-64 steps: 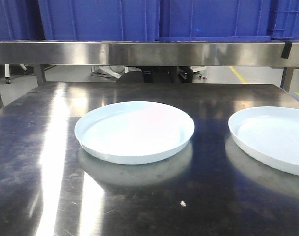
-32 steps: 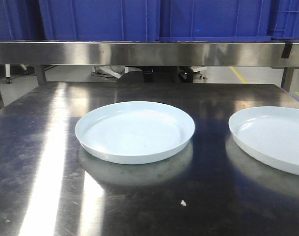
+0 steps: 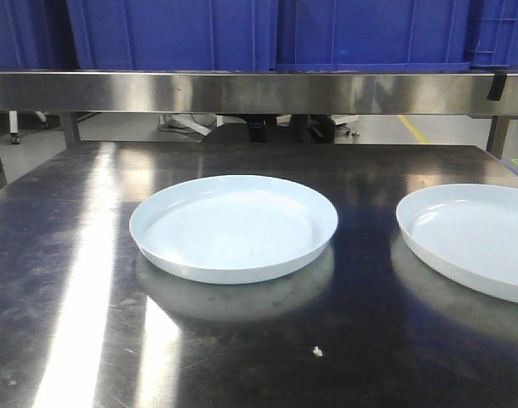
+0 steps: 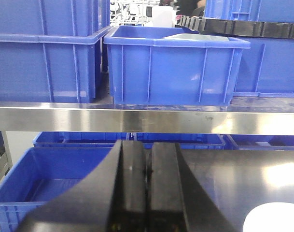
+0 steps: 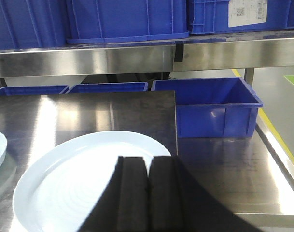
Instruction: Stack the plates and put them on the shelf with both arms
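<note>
Two pale, glossy plates wait on the steel table (image 3: 71, 255), not yet stacked: the centre plate (image 3: 233, 228) lies flat, and the second plate (image 3: 475, 238) lies to the right of it, well apart and cut off by the front view's edge.

We judge the task to be at its start, with the first pick-up the step in hand. To do it well, the right gripper (image 5: 147, 166) needs to part its pads, drop low to the right of the centre plate and pinch the second plate by its low upturned rim. The glaze looks slippery, so the bite should be deep and the lift level. That plate then wants lowering squarely onto the centre plate, rims aligned, before both arms take opposite edges.

The right gripper hovers above the near side of the second plate, pads pressed together and holding nothing. The left gripper (image 4: 147, 150) is likewise closed and empty, aimed level at the shelf (image 4: 137, 118) and its blue crates (image 4: 175, 63). A white sliver at the lower right of its view is probably the centre plate, which would put this arm to the left of it. The crates crowd the shelf, so we expect a free spot must be found.
</note>
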`<move>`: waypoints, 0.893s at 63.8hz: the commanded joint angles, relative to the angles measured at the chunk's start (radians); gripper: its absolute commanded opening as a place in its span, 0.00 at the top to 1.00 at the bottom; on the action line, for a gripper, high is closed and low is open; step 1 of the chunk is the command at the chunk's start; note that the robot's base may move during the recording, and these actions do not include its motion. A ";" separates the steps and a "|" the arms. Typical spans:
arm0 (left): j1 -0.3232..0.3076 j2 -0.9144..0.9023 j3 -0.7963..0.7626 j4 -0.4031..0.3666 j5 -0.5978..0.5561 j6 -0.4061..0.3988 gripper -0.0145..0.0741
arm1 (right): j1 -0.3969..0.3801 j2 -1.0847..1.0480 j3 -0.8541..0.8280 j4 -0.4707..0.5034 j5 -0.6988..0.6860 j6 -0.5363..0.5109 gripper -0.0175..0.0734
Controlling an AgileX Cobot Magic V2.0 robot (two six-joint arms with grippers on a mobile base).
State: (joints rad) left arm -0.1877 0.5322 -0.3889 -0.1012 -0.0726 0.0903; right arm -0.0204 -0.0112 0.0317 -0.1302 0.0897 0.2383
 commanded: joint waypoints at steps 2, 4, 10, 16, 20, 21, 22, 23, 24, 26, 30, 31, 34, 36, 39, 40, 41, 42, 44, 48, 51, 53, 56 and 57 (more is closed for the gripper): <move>0.000 0.000 -0.030 -0.003 -0.096 -0.009 0.75 | -0.001 -0.012 -0.003 -0.008 -0.140 -0.006 0.75; 0.000 0.000 -0.030 -0.003 -0.096 -0.009 0.75 | -0.001 -0.012 -0.013 -0.008 -0.150 -0.006 0.75; 0.000 0.002 -0.030 -0.003 -0.096 -0.009 0.75 | -0.001 -0.012 -0.066 -0.008 -0.082 -0.002 0.75; 0.000 0.004 -0.030 -0.003 -0.096 -0.009 0.75 | -0.001 0.006 -0.164 -0.004 0.109 0.009 0.75; 0.000 0.004 -0.030 -0.003 -0.096 -0.009 0.75 | -0.001 0.046 -0.231 -0.004 0.245 0.009 0.75; 0.000 0.004 -0.030 -0.003 -0.096 -0.009 0.75 | -0.001 0.056 -0.246 -0.004 0.266 0.009 0.75; 0.000 0.004 -0.030 -0.003 -0.096 -0.009 0.75 | -0.001 0.071 -0.266 -0.004 0.291 0.009 0.75; 0.000 0.004 -0.030 -0.003 -0.096 -0.009 0.75 | -0.001 0.081 -0.279 -0.004 0.306 0.009 0.75; 0.000 0.004 -0.030 -0.003 -0.096 -0.009 0.75 | -0.001 0.092 -0.298 -0.004 0.319 0.009 0.75; 0.000 0.004 -0.030 -0.003 -0.096 -0.009 0.75 | -0.001 0.120 -0.326 -0.004 0.340 0.009 0.75; 0.000 0.004 -0.030 -0.003 -0.096 -0.009 0.75 | -0.001 0.170 -0.369 -0.001 0.360 0.009 0.75; 0.000 0.004 -0.030 -0.003 -0.096 -0.009 0.75 | -0.001 0.180 -0.373 -0.001 0.362 0.009 0.75; 0.000 0.004 -0.030 -0.003 -0.096 -0.009 0.75 | -0.001 0.225 -0.397 0.000 0.371 0.009 0.75; 0.000 0.004 -0.030 -0.003 -0.096 -0.009 0.75 | -0.001 0.251 -0.408 0.000 0.371 0.009 0.75; 0.000 0.004 -0.030 -0.003 -0.096 -0.009 0.75 | -0.001 0.289 -0.418 0.000 0.370 0.009 0.75; 0.000 0.004 -0.030 -0.003 -0.096 -0.009 0.75 | -0.001 0.294 -0.420 0.000 0.370 0.009 0.75; 0.000 0.004 -0.030 -0.003 -0.096 -0.009 0.75 | -0.001 0.315 -0.424 0.000 0.372 0.009 0.75; 0.000 0.004 -0.030 -0.003 -0.096 -0.009 0.75 | -0.001 0.326 -0.426 0.000 0.374 0.009 0.75; 0.000 0.004 -0.030 -0.003 -0.096 -0.009 0.75 | -0.001 0.341 -0.431 0.000 0.378 0.009 0.75; 0.000 0.004 -0.030 -0.003 -0.096 -0.009 0.75 | -0.001 0.393 -0.438 0.000 0.378 0.009 0.75; 0.000 0.004 -0.030 -0.003 -0.096 -0.009 0.75 | -0.001 0.438 -0.445 0.002 0.390 0.009 0.75; 0.000 0.004 -0.030 -0.003 -0.096 -0.009 0.75 | -0.001 0.477 -0.456 0.002 0.428 0.009 0.75; 0.000 0.004 -0.030 -0.003 -0.096 -0.009 0.75 | -0.001 0.524 -0.476 0.009 0.466 0.009 0.75; 0.000 0.004 -0.030 -0.003 -0.096 -0.009 0.75 | -0.001 0.537 -0.481 0.012 0.477 0.009 0.75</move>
State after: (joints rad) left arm -0.1877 0.5322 -0.3889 -0.1012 -0.0772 0.0903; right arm -0.0204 0.4550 -0.3913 -0.1223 0.5834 0.2468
